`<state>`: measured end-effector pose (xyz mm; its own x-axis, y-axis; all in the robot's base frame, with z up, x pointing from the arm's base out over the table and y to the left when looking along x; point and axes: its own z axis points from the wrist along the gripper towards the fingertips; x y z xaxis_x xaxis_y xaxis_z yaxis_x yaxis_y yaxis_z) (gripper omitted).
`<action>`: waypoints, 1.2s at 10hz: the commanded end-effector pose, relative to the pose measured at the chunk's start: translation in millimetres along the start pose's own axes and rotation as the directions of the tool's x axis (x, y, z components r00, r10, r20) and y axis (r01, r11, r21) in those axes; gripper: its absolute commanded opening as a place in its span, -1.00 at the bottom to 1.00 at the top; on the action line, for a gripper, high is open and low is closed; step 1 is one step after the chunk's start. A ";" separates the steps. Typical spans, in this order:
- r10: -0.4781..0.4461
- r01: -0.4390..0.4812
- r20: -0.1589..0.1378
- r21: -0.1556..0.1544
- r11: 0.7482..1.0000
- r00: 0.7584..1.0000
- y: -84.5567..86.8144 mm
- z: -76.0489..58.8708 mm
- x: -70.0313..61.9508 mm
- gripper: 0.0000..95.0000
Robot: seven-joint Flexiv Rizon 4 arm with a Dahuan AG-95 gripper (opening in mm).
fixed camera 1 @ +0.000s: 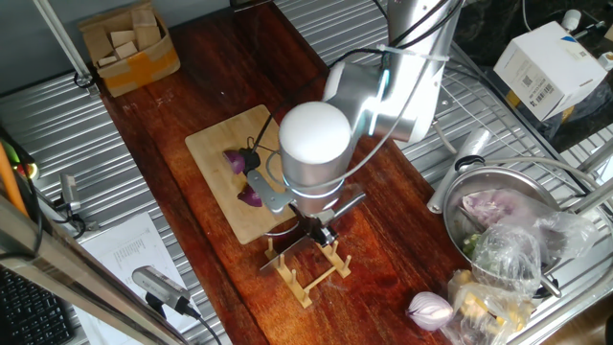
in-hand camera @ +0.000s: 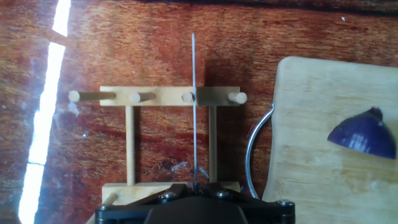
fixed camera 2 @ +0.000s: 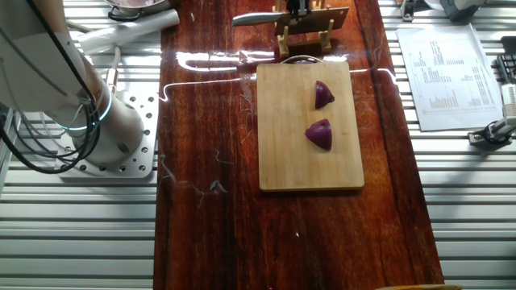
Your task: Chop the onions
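Two purple-red onion wedges (fixed camera 1: 236,160) (fixed camera 1: 251,196) lie on the wooden cutting board (fixed camera 1: 215,144). They also show in the other fixed view (fixed camera 2: 323,94) (fixed camera 2: 319,134). One wedge (in-hand camera: 364,134) shows in the hand view. The cleaver (fixed camera 2: 256,18) sits in the wooden rack (in-hand camera: 155,96) just beyond the board's end, its blade (in-hand camera: 194,112) edge-on to the hand camera. My gripper (in-hand camera: 195,190) is over the rack (fixed camera 1: 311,264), apart from the onions. It appears shut on the cleaver's blade, beside the handle.
A whole pale onion (fixed camera 1: 430,309), a metal bowl (fixed camera 1: 493,182) with bagged food and a white box (fixed camera 1: 551,62) stand on the right. A cardboard box of wood blocks (fixed camera 1: 129,43) stands at the back left. Printed paper (fixed camera 2: 447,76) lies beside the wooden strip.
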<state>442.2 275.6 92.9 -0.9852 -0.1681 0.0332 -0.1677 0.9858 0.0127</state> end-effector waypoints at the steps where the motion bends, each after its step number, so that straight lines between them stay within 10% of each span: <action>1: -0.004 0.004 -0.001 -0.013 1.000 1.000 -1.5 -14.9 -2.5 -1.00; 5: -0.028 0.027 -0.028 -0.044 0.999 0.999 -23.4 -56.5 -3.2 -1.00; 12: 0.039 -0.038 0.005 -0.050 0.998 0.999 -27.4 -60.5 -2.6 -1.00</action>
<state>451.2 248.0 152.4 -0.9875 -0.1565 0.0180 -0.1551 0.9860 0.0620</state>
